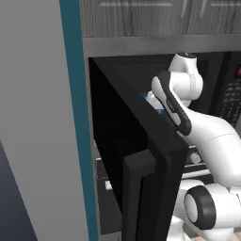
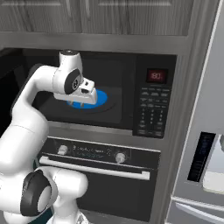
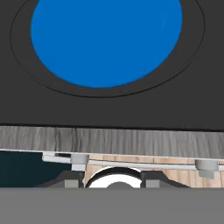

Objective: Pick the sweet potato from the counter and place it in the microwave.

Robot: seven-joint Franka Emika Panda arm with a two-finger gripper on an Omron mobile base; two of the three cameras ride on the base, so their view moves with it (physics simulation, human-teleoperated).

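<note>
The microwave (image 2: pixel 127 70) stands open, its black door (image 1: pixel 155 188) swung out to the left. A blue round plate (image 2: pixel 103 99) lies on its dark floor and fills the top of the hand view (image 3: pixel 105 39). My gripper (image 2: pixel 89 97) reaches into the cavity, over the near left edge of the plate. Its jaws are open, and its fingertips show below the white hand. In the left base view the hand (image 1: pixel 153 100) shows just past the door's top edge. The sweet potato is hidden. The counter is out of view.
The microwave's button panel (image 2: pixel 152 109) is to the right of the cavity. Below it sits a black oven (image 2: pixel 100 175) with two knobs and a silver bar handle. A grey fridge (image 2: pixel 203 131) stands at the right. Grey wood-grain cabinets (image 2: pixel 109 17) hang above.
</note>
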